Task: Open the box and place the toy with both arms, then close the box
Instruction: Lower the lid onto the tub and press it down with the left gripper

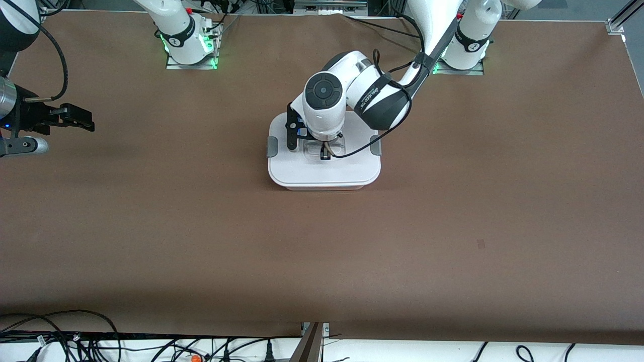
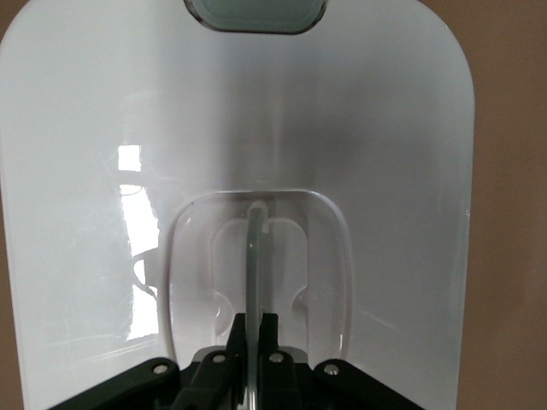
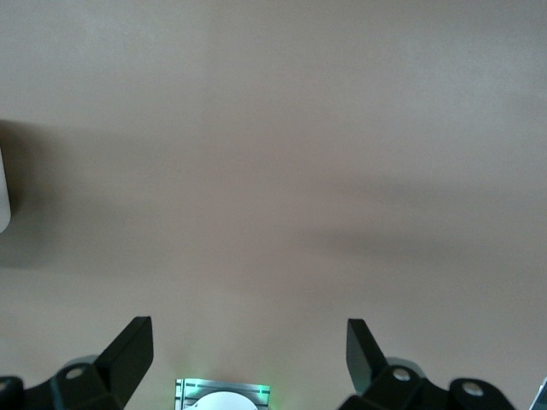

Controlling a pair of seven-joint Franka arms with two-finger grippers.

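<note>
White-lidded box sits on the bench, left gripper clamping its handle; right gripper waits open.

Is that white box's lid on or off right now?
On. The lid sits flat on the box, and the left claw is shut on its clear centre handle.

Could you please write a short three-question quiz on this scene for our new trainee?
1. True or false: the lid is on the box.
2. What is the left gripper shut on? A) a grey side clip B) the lid's centre handle C) nothing
3. Which gripper stands open over bare table?

Key: 1 true. 2 B. 3 the right gripper, waiting at the right arm's end of the table.
</note>
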